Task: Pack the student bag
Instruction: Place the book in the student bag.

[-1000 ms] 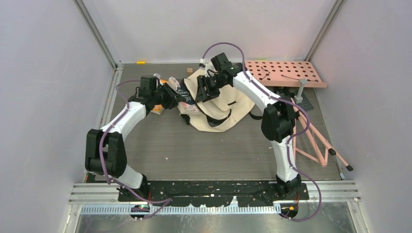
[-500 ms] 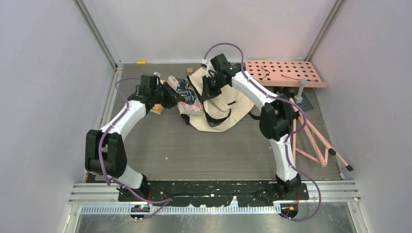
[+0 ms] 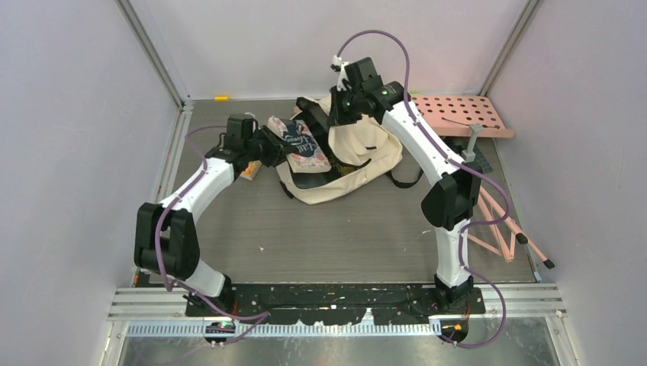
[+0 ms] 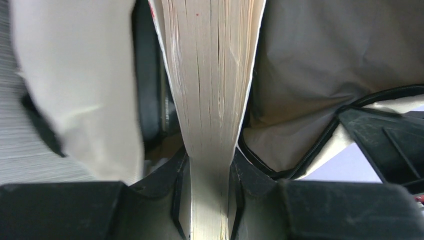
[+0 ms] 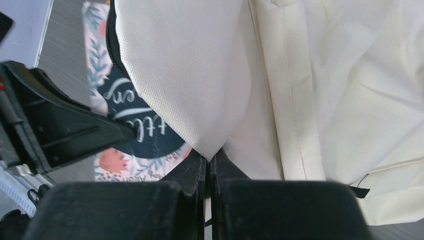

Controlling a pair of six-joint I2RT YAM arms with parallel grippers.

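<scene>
The student bag [image 3: 365, 155], cream fabric with black straps, lies at the back middle of the table. My right gripper [image 3: 333, 116] is shut on an edge of its fabric [image 5: 195, 85] and holds that edge raised. My left gripper [image 3: 276, 146] is shut on a thick book [image 3: 303, 147] with a dark floral cover, gripping it by its page edge [image 4: 210, 75]. The book's far end sits at the bag's mouth, with cream fabric [image 4: 310, 70] on both sides of it. In the right wrist view the book cover [image 5: 132, 132] shows just below the lifted fabric, beside the left gripper's black finger [image 5: 55, 127].
A pink perforated board [image 3: 458, 113] lies at the back right, with a grey bracket [image 3: 473, 141] in front of it. Pink folding rods [image 3: 496, 221] sprawl along the right side. A small orange item [image 3: 248, 172] sits under the left arm. A yellow piece [image 3: 221, 97] lies by the back wall.
My right gripper closed on the bag's fabric, then rose and pulled it back, lifting the opening. The left gripper kept holding the book at the bag's mouth.
</scene>
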